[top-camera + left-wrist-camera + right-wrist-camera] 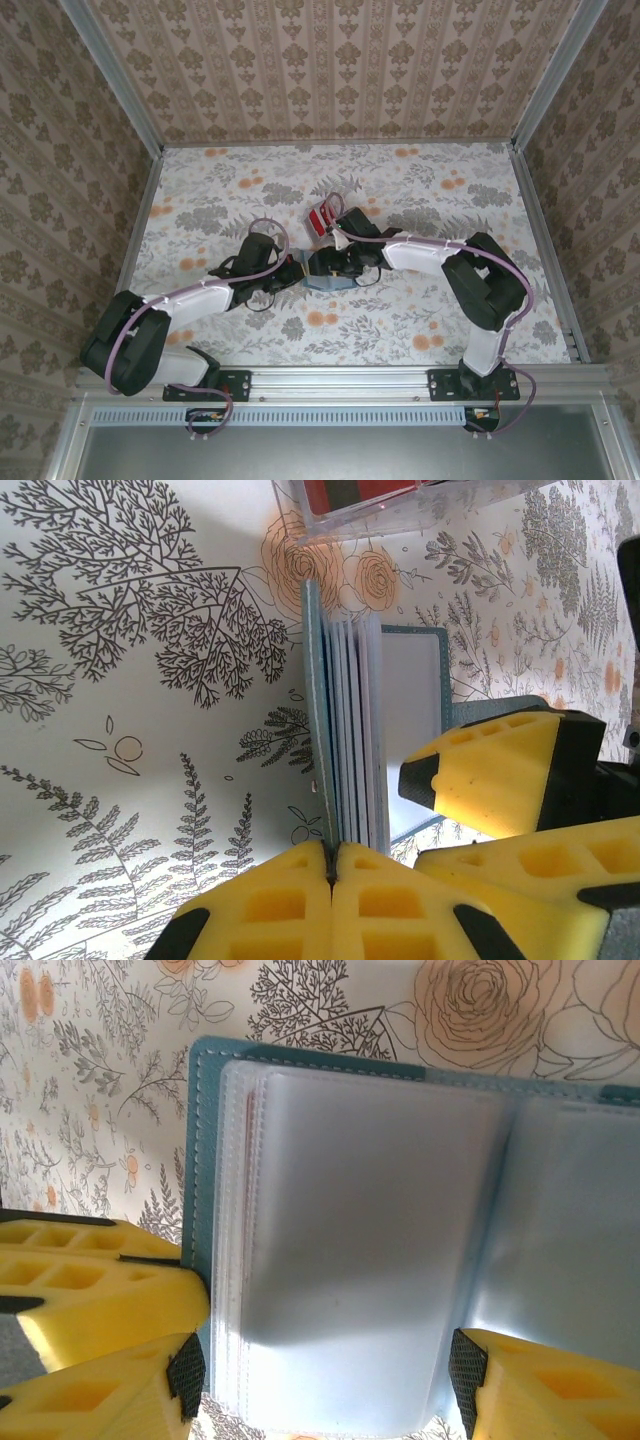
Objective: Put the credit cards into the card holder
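The left fingers [280,910] are clamping shut on the near edge of the holder [350,730], which is sitting open at the middle of the tabletop [150,730]. The right fingers [560,1400] are standing apart, open, astride its clear sleeves. Farther back, the red cards [321,219] are sitting in a clear box [340,518].

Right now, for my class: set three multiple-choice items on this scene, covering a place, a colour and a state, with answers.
1. The red cards lie: A beyond the card holder; B by the left arm's base; C by the right arm's base.
2. The holder's cover is: A red; B teal; C black.
3. The left gripper is: A wide open; B shut on the holder's edge; C shut on a card.
Answers: A, they sit past it; B, teal rim shows; B, fingers meet on the cover.
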Controlling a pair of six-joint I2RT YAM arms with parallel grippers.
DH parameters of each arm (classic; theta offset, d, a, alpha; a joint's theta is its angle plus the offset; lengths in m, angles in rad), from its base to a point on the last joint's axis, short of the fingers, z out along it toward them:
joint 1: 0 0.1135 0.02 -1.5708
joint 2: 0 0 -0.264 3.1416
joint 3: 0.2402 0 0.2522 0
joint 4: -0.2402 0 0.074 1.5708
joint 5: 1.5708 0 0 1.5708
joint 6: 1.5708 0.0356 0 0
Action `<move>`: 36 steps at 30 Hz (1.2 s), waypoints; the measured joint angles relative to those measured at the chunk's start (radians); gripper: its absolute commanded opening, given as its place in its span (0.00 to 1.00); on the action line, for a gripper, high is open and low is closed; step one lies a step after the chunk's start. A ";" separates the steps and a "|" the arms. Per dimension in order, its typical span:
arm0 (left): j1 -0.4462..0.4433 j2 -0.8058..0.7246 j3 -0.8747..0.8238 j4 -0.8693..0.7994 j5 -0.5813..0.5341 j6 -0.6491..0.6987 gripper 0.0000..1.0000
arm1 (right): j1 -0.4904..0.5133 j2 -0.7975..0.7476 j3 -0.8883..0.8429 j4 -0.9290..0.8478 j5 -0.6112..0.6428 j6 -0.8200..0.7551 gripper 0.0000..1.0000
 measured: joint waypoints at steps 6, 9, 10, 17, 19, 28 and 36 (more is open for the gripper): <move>0.000 0.000 -0.001 -0.006 -0.006 0.000 0.00 | 0.001 0.045 0.008 -0.009 0.019 -0.008 0.57; 0.001 0.000 -0.002 -0.013 -0.013 0.000 0.00 | 0.001 0.053 0.009 -0.018 0.036 -0.018 0.47; 0.001 0.000 -0.002 -0.014 -0.014 0.000 0.00 | 0.000 0.053 0.009 -0.023 0.042 -0.019 0.45; 0.001 0.000 -0.002 -0.014 -0.015 0.000 0.00 | -0.005 0.052 0.009 -0.036 0.068 -0.023 0.45; 0.001 0.000 -0.002 -0.015 -0.015 0.001 0.00 | -0.008 0.047 0.009 -0.048 0.082 -0.030 0.45; 0.020 -0.032 -0.030 -0.022 -0.021 0.001 0.00 | -0.074 -0.032 -0.007 -0.167 0.228 -0.101 0.47; 0.021 -0.040 -0.032 -0.033 -0.026 0.006 0.00 | -0.111 -0.093 -0.023 -0.217 0.267 -0.127 0.48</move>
